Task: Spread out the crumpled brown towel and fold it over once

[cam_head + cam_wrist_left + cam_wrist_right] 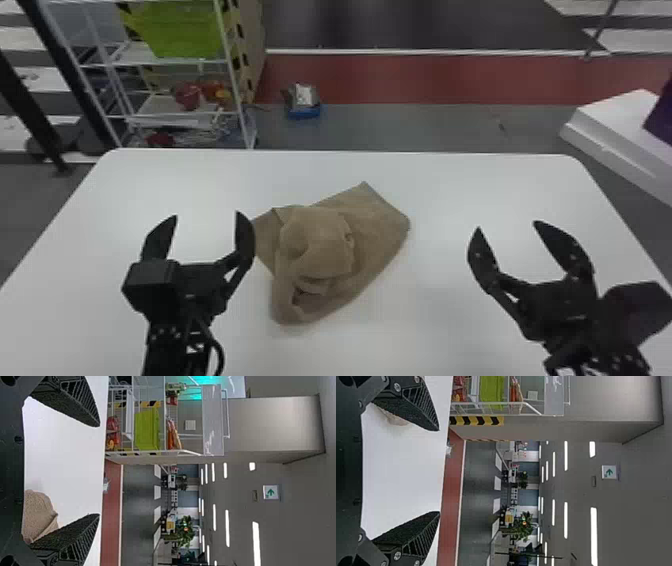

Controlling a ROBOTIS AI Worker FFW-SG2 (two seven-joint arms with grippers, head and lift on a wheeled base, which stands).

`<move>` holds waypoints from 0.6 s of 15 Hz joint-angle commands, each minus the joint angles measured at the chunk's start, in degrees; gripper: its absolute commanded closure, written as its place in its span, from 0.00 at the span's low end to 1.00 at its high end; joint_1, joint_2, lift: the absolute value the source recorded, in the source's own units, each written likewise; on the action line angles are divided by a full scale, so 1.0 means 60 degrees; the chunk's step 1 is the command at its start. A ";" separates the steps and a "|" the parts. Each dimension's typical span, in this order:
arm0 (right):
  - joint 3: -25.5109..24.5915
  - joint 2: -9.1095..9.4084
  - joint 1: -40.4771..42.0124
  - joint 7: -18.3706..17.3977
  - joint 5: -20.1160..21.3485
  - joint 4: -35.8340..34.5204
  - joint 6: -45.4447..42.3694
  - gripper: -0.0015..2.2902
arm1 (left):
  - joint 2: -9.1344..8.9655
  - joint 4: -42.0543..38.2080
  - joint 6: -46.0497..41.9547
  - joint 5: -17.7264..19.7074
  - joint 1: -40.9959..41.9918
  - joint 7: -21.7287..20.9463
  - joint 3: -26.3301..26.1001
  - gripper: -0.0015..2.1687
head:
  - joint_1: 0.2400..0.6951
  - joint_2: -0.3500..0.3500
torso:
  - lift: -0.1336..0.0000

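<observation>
Brown towel: I see it crumpled near the middle of the white table, its folds bunched towards my left.
Left gripper: I have it open and empty beside the towel; whether a finger touches the cloth, I can't tell.
Right gripper: mine too, open and empty, apart from the towel.
Rack: beyond the table, holding a green bin.

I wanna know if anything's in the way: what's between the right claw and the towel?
Only bare white table lies between the right claw and the towel; the head view shows that.
</observation>
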 commanded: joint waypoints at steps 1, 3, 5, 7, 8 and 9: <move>-0.0056 0.0011 0.0000 0.0000 -0.0001 0.0037 0.0000 0.06 | 0.0000 0.0000 0.0000 -0.0001 0.0001 -0.0012 0.0016 0.04 | 1.00 0.51 | 0.08; -0.0174 -0.0003 0.0000 0.0014 -0.0001 0.0125 0.0000 0.06 | 0.0000 -0.0088 0.0029 0.0014 0.0030 -0.0188 0.0031 0.05 | 1.00 0.51 | 0.08; -0.0496 -0.0003 -0.0014 0.0146 -0.0001 0.0315 -0.0059 0.07 | -0.0015 -0.0117 0.0058 0.0043 0.0030 -0.0510 0.0119 0.09 | 1.00 0.50 | 0.08; -0.0906 -0.0033 -0.0102 0.0322 -0.0001 0.0535 -0.0059 0.08 | -0.0015 -0.0103 0.0293 0.0073 -0.0087 -0.0627 0.0177 0.10 | 1.00 0.47 | 0.08; -0.1067 -0.0047 -0.0190 0.0498 -0.0001 0.0623 -0.0029 0.08 | -0.0015 -0.0103 0.0322 0.0117 -0.0101 -0.0642 0.0192 0.10 | 1.00 0.46 | 0.08; -0.1140 -0.0077 -0.0263 0.0615 0.0043 0.0623 -0.0029 0.08 | -0.0015 -0.0088 0.0322 0.0131 -0.0101 -0.0730 0.0192 0.10 | 1.00 0.45 | 0.08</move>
